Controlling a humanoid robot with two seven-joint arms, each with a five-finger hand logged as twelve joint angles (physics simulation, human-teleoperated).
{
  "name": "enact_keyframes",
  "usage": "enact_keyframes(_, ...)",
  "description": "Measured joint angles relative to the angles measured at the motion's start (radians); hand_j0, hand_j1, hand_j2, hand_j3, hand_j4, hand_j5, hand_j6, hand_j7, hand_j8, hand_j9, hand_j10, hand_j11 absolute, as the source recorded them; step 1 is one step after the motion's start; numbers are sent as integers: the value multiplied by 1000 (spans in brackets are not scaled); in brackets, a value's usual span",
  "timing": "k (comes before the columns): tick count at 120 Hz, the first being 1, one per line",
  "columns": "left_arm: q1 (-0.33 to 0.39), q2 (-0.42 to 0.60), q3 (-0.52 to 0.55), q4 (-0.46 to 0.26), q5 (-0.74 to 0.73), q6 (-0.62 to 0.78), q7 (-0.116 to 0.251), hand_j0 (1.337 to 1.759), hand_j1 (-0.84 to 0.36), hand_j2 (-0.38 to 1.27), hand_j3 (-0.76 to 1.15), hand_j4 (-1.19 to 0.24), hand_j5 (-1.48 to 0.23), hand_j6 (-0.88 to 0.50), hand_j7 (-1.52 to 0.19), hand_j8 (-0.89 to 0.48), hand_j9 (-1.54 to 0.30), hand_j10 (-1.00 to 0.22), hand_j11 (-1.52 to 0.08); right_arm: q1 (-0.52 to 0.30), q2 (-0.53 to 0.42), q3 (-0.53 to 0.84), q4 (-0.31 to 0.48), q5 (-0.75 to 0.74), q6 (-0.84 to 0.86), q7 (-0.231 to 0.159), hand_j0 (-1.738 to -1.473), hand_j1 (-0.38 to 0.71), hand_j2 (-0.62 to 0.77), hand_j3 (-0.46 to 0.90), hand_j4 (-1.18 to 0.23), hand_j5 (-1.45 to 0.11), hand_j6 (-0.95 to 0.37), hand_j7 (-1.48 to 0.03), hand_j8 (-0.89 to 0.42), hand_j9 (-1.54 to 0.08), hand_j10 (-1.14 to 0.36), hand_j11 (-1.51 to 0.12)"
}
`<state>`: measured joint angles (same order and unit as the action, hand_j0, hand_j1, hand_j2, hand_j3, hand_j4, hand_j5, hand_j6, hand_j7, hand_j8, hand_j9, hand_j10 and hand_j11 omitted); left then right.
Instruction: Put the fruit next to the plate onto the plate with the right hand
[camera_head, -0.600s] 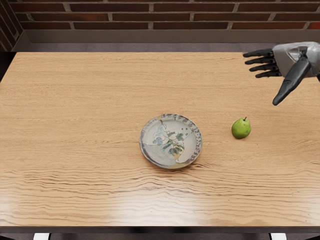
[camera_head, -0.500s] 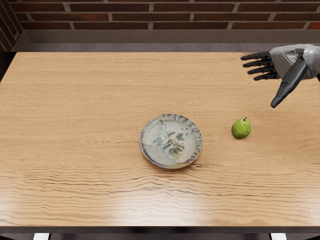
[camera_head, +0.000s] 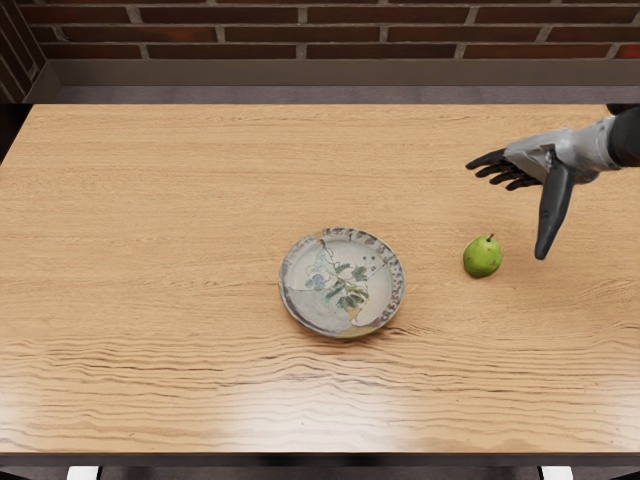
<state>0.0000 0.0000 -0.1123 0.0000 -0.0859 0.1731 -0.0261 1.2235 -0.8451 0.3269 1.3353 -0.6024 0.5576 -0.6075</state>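
Observation:
A small green pear (camera_head: 482, 257) stands upright on the wooden table, a short way right of a round patterned plate (camera_head: 296, 293) with a leaf design. My right hand (camera_head: 520, 195) comes in from the right edge and hovers above and just right of the pear, apart from it. Its dark fingers (camera_head: 497, 166) are spread toward the left and the thumb (camera_head: 549, 214) points down; it holds nothing. The left arm does not show.
The table (camera_head: 150, 250) runs from a brick wall (camera_head: 300, 30) at the back to its front edge at the bottom of the view. Nothing else stands on it besides the plate and pear.
My right hand has moved down and to the left, closer to the pear, and tilted so the palm faces more downward. Pear and plate have not moved.

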Motion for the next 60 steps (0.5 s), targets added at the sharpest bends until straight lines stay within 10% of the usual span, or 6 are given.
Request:
enact_keyframes(23, 0, 0, 0, 0, 0, 0, 0, 1658, 349, 0, 0, 0, 0, 0, 0, 0, 0, 0, 0, -108, -5, 2, 154, -220, -289, -3, -1658, -349, 0, 0, -4, -1, -5, 0, -4, 0, -3, 0)
enact_keyframes(60, 0, 0, 0, 0, 0, 0, 0, 1658, 349, 0, 0, 0, 0, 0, 0, 0, 0, 0, 0, -250, 57, 2, 190, -399, -517, -3, -1658, -330, -2, 0, -21, -22, -23, -21, -22, -21, -20, -21)
